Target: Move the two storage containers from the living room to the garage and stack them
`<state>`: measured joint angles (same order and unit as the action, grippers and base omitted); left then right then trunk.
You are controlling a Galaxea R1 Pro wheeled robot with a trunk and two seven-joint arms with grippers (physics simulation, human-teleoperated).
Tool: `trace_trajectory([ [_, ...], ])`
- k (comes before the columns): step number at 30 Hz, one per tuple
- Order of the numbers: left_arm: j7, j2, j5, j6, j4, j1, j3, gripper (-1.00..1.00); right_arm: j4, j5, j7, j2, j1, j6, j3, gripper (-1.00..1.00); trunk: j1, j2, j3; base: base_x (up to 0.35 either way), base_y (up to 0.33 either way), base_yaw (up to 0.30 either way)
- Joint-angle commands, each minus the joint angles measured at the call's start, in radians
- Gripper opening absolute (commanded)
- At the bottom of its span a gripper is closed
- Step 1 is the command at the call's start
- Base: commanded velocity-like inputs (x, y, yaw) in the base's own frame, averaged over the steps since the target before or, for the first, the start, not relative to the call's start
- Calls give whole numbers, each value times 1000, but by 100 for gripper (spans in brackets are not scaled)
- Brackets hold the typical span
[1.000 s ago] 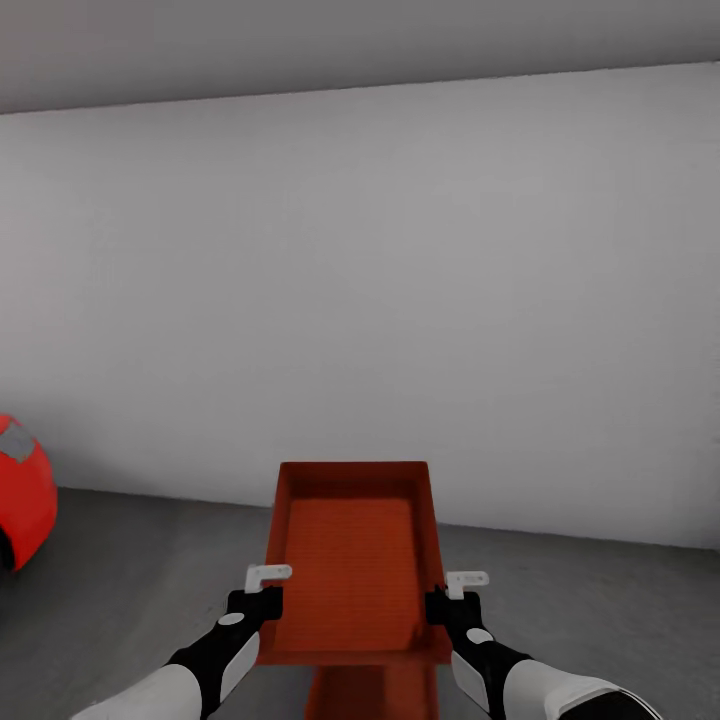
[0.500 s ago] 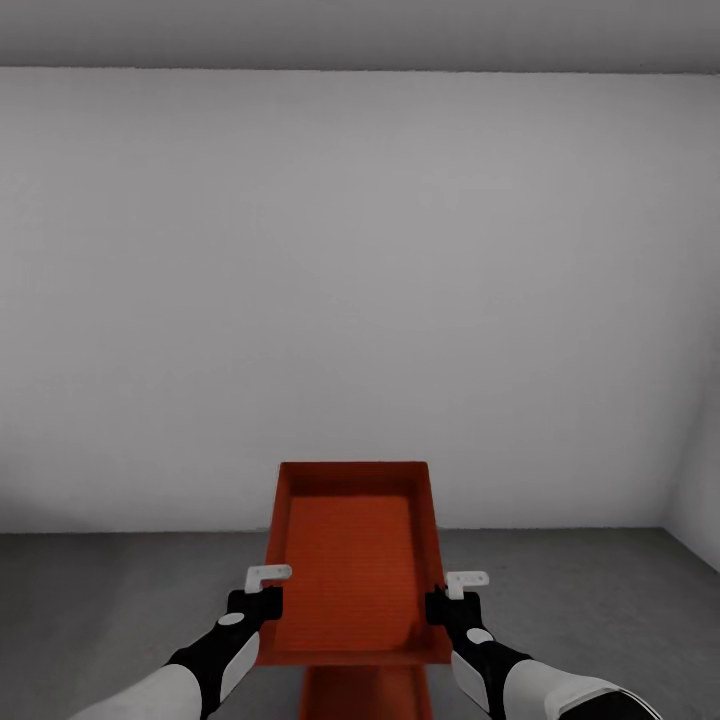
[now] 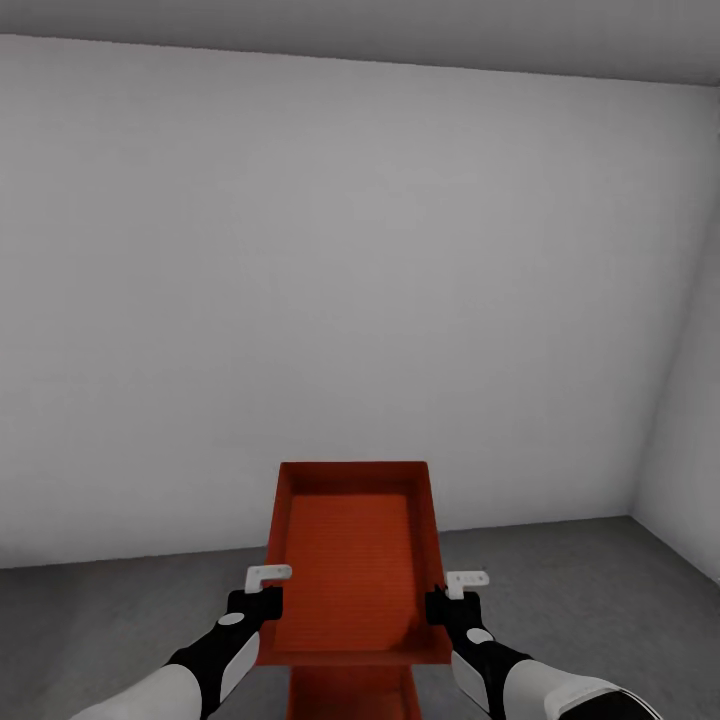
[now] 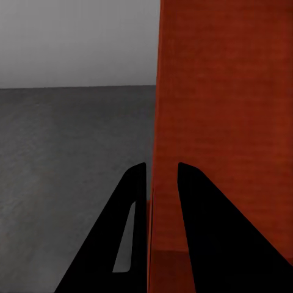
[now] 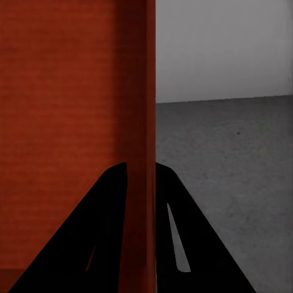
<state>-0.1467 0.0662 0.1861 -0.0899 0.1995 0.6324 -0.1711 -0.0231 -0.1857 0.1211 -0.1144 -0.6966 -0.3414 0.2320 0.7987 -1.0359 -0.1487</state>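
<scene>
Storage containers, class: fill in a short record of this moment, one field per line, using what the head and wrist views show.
room: white walls, grey concrete floor
upper container: held level above the floor, open side up, empty
left gripper: shut on its left wall
right gripper: shut on its right wall
second container: red-orange, partly visible beneath the held one; contact cannot be told
stacking: not yet set down

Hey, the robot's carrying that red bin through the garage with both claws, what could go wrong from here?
1. Each claw pinches only a thin side wall of the storage container: left claw, right claw. A jolt might let the container slip or tilt.
2. The white wall stands ahead and a corner at the right, so driving on could bump the container into it.
3. The container hides the concrete floor just ahead.
</scene>
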Motion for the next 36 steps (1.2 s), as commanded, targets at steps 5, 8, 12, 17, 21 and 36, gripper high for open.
trace_trajectory([
  [5,-12,-48,-2,-18,3,1,18,-100,-5,-26,3,6,-1,-7,-77,-100,0,-1,-1,3,1,-3],
  [8,-11,-6,14,-10,3,1,-4,-100,-5,-4,8,-6,-1,-4,1,-100,0,-1,-2,0,0,0],
  [12,-2,-18,44,-5,2,1,-38,-100,-5,-3,7,-6,-1,-3,6,-100,0,-1,-2,0,0,0],
  [17,0,-20,45,-1,3,1,-41,-100,-5,-8,6,-3,-1,-3,14,-100,0,-1,-2,0,0,0],
  [21,1,-19,39,-1,3,1,-35,-100,-5,-21,6,-3,-1,-3,26,-100,0,-1,-2,0,0,0],
  [36,3,-19,29,-2,3,1,-24,-100,-5,-59,7,-4,-2,-2,65,-100,0,-1,-2,-96,0,0],
])
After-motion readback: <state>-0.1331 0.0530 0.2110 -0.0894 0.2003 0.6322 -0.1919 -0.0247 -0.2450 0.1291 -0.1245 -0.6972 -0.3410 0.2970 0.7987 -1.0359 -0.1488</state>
